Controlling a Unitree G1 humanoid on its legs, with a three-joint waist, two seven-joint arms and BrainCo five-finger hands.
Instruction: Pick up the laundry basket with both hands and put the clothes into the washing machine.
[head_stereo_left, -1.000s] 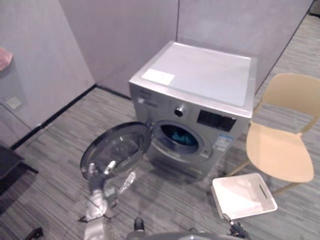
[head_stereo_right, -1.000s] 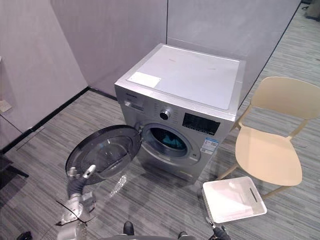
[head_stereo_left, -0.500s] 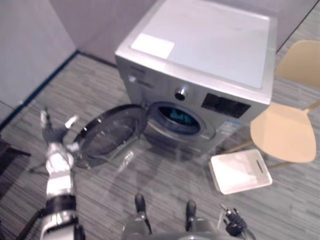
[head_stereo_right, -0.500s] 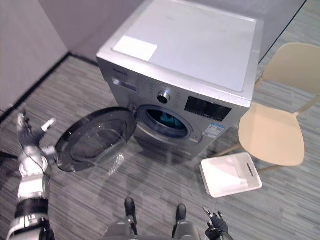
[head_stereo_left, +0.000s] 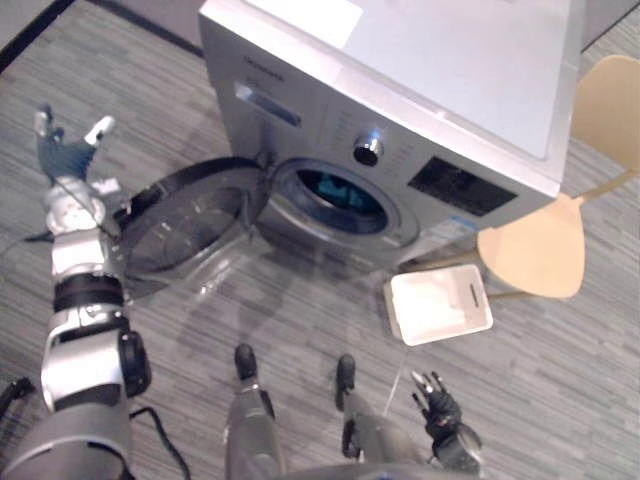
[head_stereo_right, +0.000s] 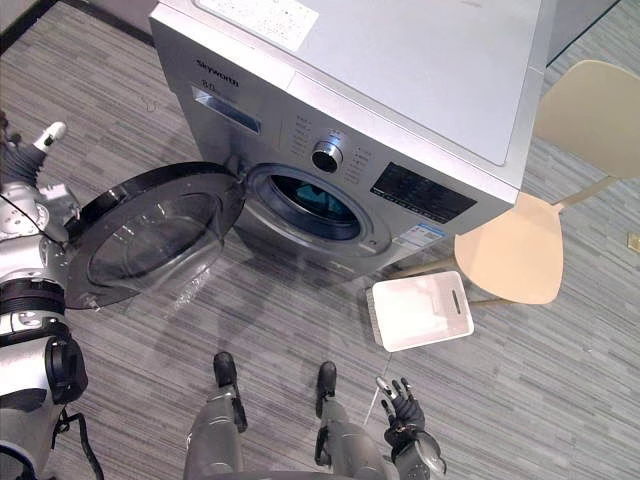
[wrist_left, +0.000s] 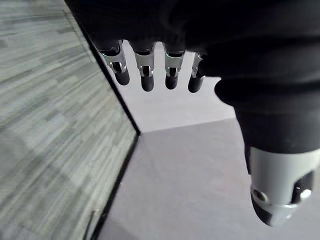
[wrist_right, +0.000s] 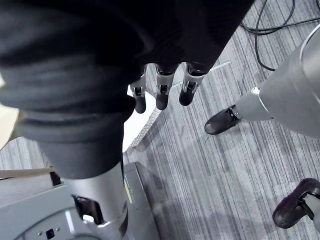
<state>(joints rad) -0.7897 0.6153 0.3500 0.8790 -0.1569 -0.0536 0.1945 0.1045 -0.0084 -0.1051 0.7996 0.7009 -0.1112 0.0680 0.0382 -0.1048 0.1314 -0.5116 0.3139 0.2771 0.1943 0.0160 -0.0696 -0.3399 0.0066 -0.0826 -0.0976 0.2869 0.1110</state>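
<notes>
— Where's the laundry basket (head_stereo_right: 420, 310)?
— On the floor by the washing machine's (head_stereo_right: 400, 90) near right corner, beside the chair (head_stereo_right: 510, 245). It looks empty to me (teal clothes (head_stereo_right: 310, 200) sit in the drum).
— And the hands?
— The door (head_stereo_right: 150, 235) is swung wide left, I'd say to keep the mouth clear. My left hand (head_stereo_left: 66, 165) is raised at its rim, fingers spread. My right hand (head_stereo_right: 405, 405) hangs near, fingers loose, holding nothing.

I have the washing machine (head_stereo_right: 400, 90) in front of me, its round door (head_stereo_right: 150, 235) standing wide open toward the robot's left. Teal cloth (head_stereo_right: 320, 203) lies inside the drum. The white laundry basket (head_stereo_right: 420, 312) sits on the floor (head_stereo_right: 560, 390) off the machine's front right corner, just beside a beige chair (head_stereo_right: 530, 240). My left hand (head_stereo_right: 22, 195) is raised close by the door's outer rim, fingers straight. My right hand (head_stereo_right: 405, 412) hangs low with fingers spread, not touching the basket.
</notes>
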